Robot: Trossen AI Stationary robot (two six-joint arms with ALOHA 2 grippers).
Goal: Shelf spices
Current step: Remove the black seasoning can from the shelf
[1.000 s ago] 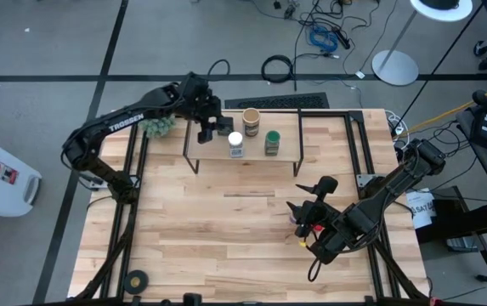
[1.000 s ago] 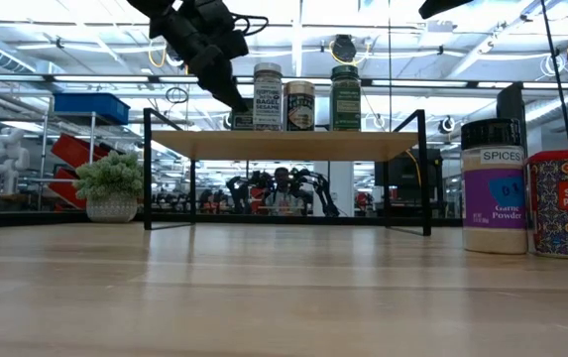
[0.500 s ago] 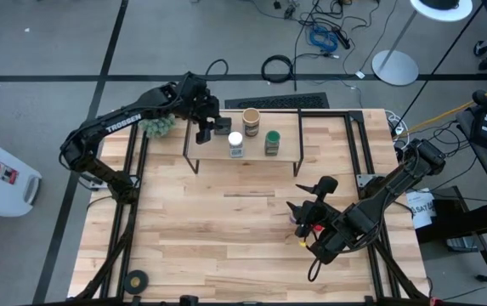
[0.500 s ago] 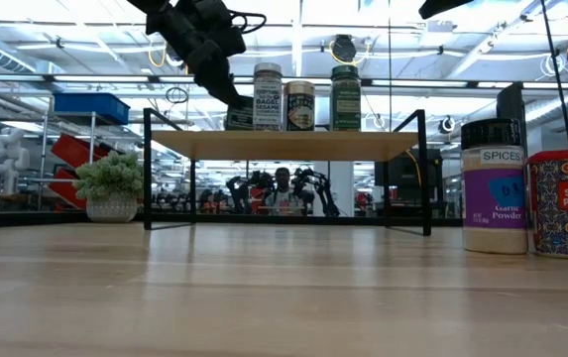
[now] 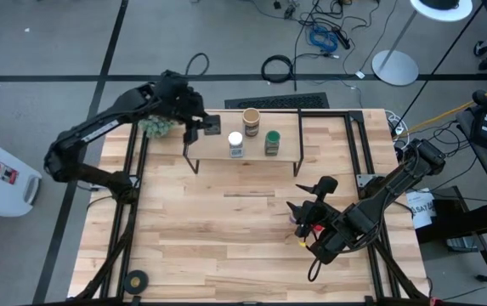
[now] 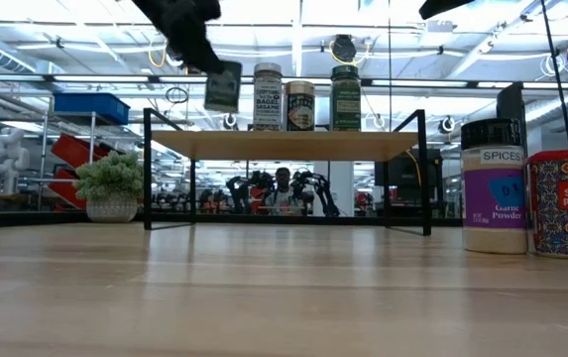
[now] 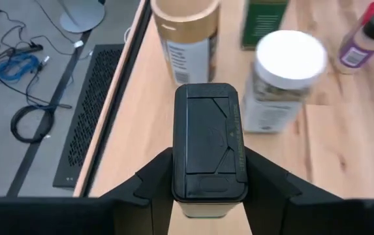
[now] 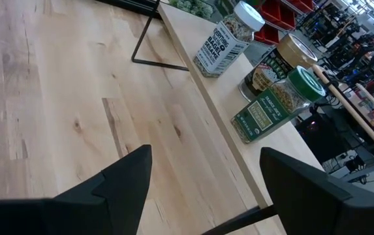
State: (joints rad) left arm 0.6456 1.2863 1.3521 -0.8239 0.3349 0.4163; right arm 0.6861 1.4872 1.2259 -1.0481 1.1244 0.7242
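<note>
My left gripper (image 5: 199,127) is shut on the dark square tin (image 5: 212,126) above the shelf's left end. The tin (image 6: 223,87) hangs clear of the light top board (image 6: 284,145). The white-lidded jar (image 5: 235,141), the tan cylinder (image 5: 251,119) and the green-lidded jar (image 5: 272,141) stand on the shelf (image 5: 213,153). My right gripper (image 8: 206,151) is open and waits over the table's right part. A dark-lidded garlic powder jar (image 6: 492,188) and a red tin (image 6: 566,203) stand on the table near it. My left gripper pinches the dark square tin (image 7: 208,130) between its two fingers (image 7: 154,183), one on each side wall just below the lid. The fingers come from the table's left, slanting down. The tin is lifted clear of the shelf and slightly tilted.
A fuzzy green plant ball (image 5: 158,126) sits left of the shelf beside my left arm. A black tape roll (image 5: 135,279) lies at the table's near left corner. Bare wood (image 5: 226,229) stretches in front of the shelf. Cables lie on the floor beyond the far edge.
My left gripper has moved up and toward the table's left, now shut on the dark tin. The tin was low on the shelf's top board next to the white-lidded jar; now it is lifted clear, farther left and slightly tipped. My right arm has kept still.
</note>
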